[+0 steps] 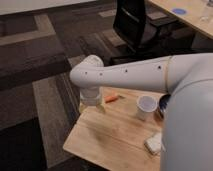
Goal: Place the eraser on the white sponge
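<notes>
My gripper point(91, 104) hangs below the white wrist at the far left corner of the wooden table point(107, 137), well above the tabletop. The white sponge point(153, 144) lies near the table's front right, partly covered by my arm's white shell. The black eraser does not show in this view; it may be hidden behind my arm. My long white arm point(145, 72) reaches across from the right above the table.
A white paper cup point(145, 106) stands mid-table on the right. A dark blue bowl point(162, 104) peeks out beside it behind my arm. An orange object point(112, 98) lies right of the gripper. A black office chair point(137, 25) stands behind, on carpet.
</notes>
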Tool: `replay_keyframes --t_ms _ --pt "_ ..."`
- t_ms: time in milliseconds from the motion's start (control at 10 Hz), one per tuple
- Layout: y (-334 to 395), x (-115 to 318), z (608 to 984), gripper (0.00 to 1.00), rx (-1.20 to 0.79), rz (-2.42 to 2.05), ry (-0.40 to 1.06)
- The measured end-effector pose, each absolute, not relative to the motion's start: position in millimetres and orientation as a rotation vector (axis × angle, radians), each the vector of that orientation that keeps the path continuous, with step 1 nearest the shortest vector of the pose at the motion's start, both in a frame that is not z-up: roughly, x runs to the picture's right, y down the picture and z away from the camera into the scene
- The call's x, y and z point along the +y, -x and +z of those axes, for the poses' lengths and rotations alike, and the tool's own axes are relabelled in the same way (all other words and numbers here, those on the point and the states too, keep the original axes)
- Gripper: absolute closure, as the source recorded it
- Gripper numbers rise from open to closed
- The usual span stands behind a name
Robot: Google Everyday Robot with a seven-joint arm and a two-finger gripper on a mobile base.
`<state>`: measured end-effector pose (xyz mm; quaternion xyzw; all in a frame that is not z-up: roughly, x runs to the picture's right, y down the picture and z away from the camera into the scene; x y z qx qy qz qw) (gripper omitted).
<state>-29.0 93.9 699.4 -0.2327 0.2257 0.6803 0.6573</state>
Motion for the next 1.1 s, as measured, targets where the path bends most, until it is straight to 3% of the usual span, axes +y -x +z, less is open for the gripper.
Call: replay_keyframes --t_ms 400,1100 --pt "-90 89 679 0.35 0.554 1.584 0.408" --pt "-88 89 680 0.35 0.550 1.584 0.411"
